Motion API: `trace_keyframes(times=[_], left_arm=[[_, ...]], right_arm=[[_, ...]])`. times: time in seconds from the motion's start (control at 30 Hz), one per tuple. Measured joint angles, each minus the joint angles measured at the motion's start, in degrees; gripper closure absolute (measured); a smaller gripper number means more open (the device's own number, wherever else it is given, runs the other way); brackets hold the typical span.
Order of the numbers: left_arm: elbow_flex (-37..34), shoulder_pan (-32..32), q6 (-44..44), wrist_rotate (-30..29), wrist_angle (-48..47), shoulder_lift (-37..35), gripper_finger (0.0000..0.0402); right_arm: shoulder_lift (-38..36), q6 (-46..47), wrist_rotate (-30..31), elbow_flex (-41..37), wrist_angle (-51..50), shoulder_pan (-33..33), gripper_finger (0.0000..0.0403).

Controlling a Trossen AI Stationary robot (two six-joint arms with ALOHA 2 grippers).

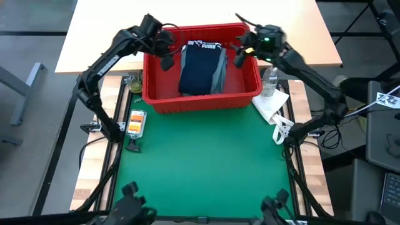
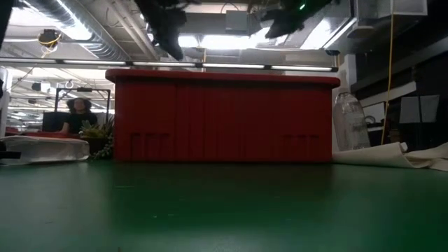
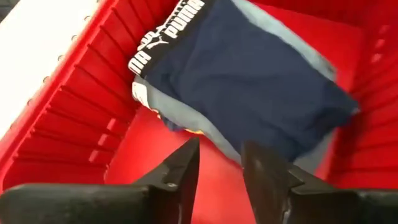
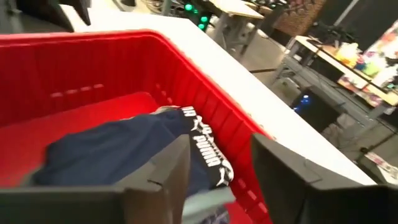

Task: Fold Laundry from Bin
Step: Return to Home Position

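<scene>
The red bin (image 1: 156, 100) stands at the far middle of the green mat. Inside it a dark navy garment (image 1: 200, 69) with a white-lettered black waistband (image 3: 165, 37) lies on top of a grey-blue garment (image 1: 219, 78), which rests on the bin's floor. My left gripper (image 1: 166, 60) hangs open over the bin's left part, above the clothes, with nothing between its fingers (image 3: 180, 171). Over the bin's right part, my right gripper (image 1: 240, 57) hangs open and is likewise empty. Both are clear of the laundry and above the rim (image 2: 222, 75).
A clear plastic bottle (image 1: 270, 81) and a white paper towel (image 1: 272, 105) lie right of the bin. An orange-labelled item (image 1: 135, 122) and a small plant (image 1: 135, 81) sit to its left. The green mat (image 1: 200, 162) stretches from the bin to the near edge. A person (image 2: 77, 112) sits far behind.
</scene>
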Motion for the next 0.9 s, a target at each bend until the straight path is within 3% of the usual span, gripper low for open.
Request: trace_keyframes(times=[0.33,0.47,0.57,0.7,0.9], left_arm=[[-0.02,-5.65,-5.46,12.21,-7.29,-8.51,0.0389],[-0.13,-10.25,-5.14,22.30,-10.99,-10.75,0.0393],[-2.76,-13.63,-6.34,28.93,-7.76,-14.39,0.0383],[-10.97,-17.85,-10.67,27.22,0.27,-22.23,0.0378],[-30.86,-23.67,-20.19,12.62,11.40,-37.65,0.0380]], right_arm=[[-15.48,-4.54,-1.71,0.00,-14.66,6.77,0.0390],[-21.01,-6.02,-1.68,-0.76,-17.19,12.99,0.0378],[-25.92,-6.18,-1.68,-4.43,-17.30,17.32,0.0362],[-34.05,-6.19,-1.68,-14.65,-16.53,20.90,0.0359],[-47.41,-2.73,-1.68,-39.70,-1.29,25.16,0.0359]])
